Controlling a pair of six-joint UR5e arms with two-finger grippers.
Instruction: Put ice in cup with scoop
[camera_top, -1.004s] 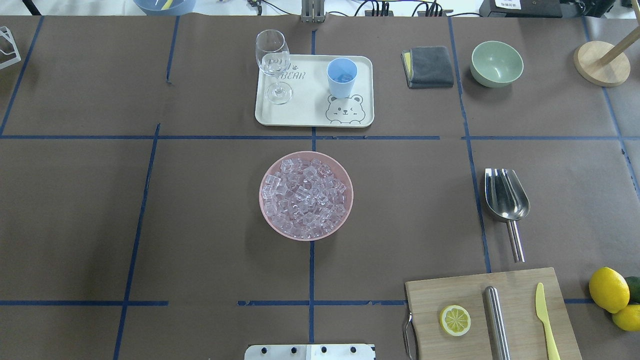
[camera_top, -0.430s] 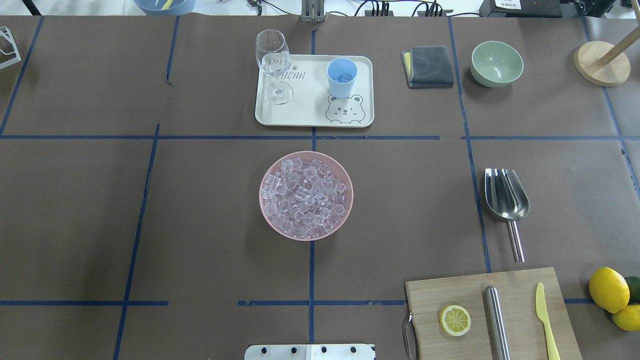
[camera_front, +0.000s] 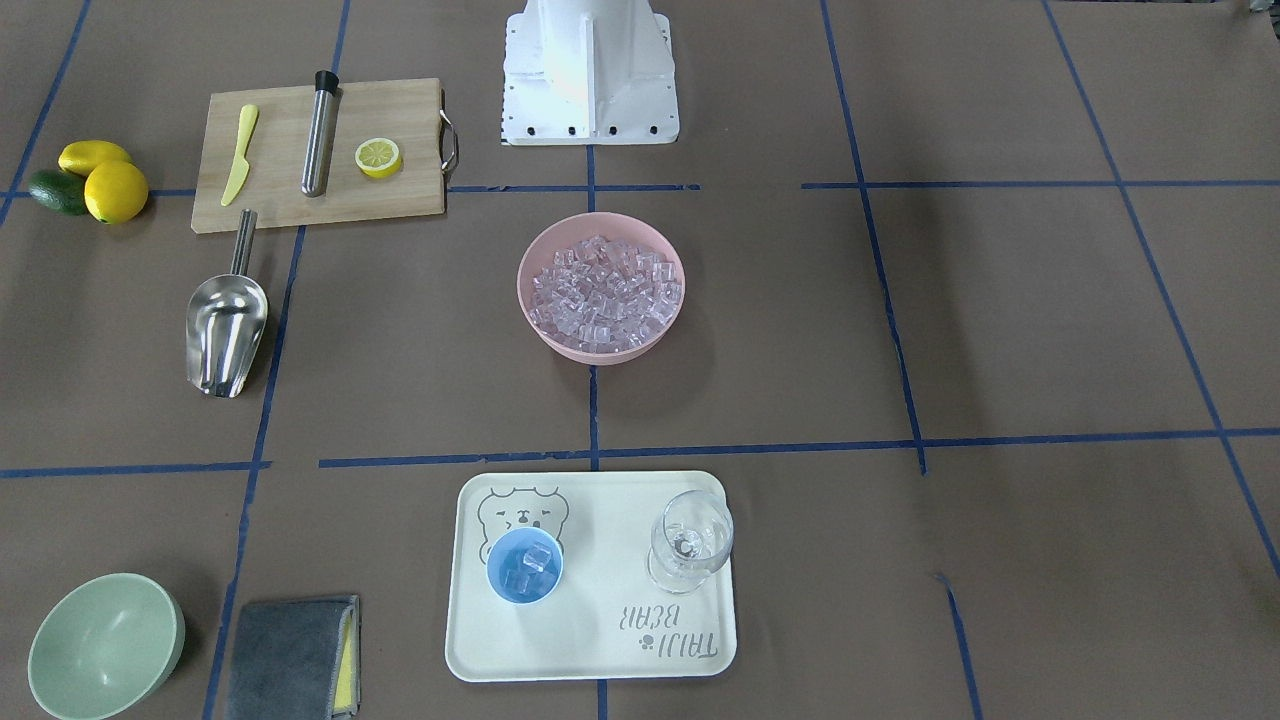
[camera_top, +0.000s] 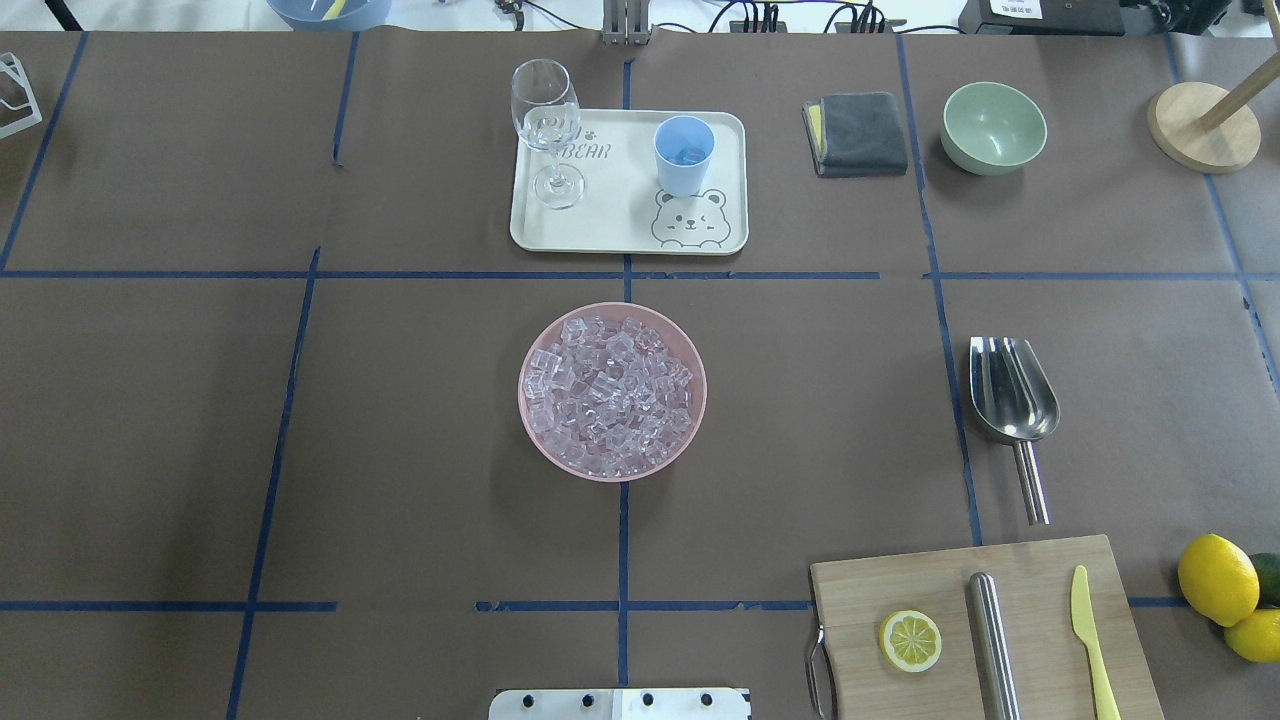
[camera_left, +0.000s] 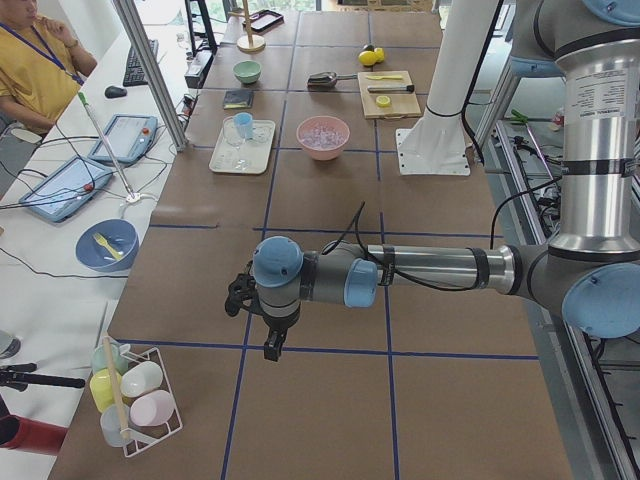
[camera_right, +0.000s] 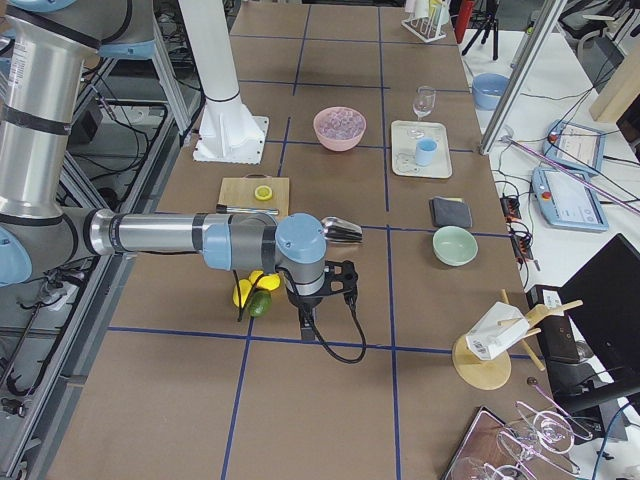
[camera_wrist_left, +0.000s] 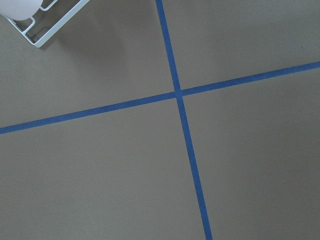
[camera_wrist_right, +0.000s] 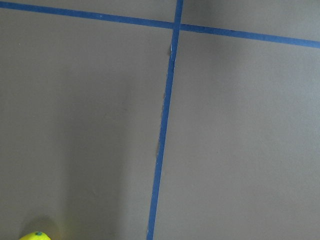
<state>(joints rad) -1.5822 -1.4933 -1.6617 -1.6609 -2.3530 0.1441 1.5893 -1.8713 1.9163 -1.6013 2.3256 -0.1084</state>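
The ice (camera_top: 610, 392) fills a pink bowl (camera_top: 530, 440) at the table's middle. The light-blue cup (camera_top: 684, 155) stands on a cream tray (camera_top: 610, 225) and holds a few cubes, seen in the front-facing view (camera_front: 530, 568). The silver scoop (camera_top: 1012, 395) lies alone on the table to the right, handle toward me. My left gripper (camera_left: 272, 345) shows only in the exterior left view, far out over bare table. My right gripper (camera_right: 305, 320) shows only in the exterior right view, near the lemons. I cannot tell whether either is open or shut.
A stemmed glass (camera_top: 545, 120) stands on the tray. A grey cloth (camera_top: 856, 133) and a green bowl (camera_top: 993, 127) sit at the back right. A cutting board (camera_top: 870, 590) holds a lemon slice, steel cylinder and yellow knife. Lemons (camera_top: 1217, 578) lie at the right edge.
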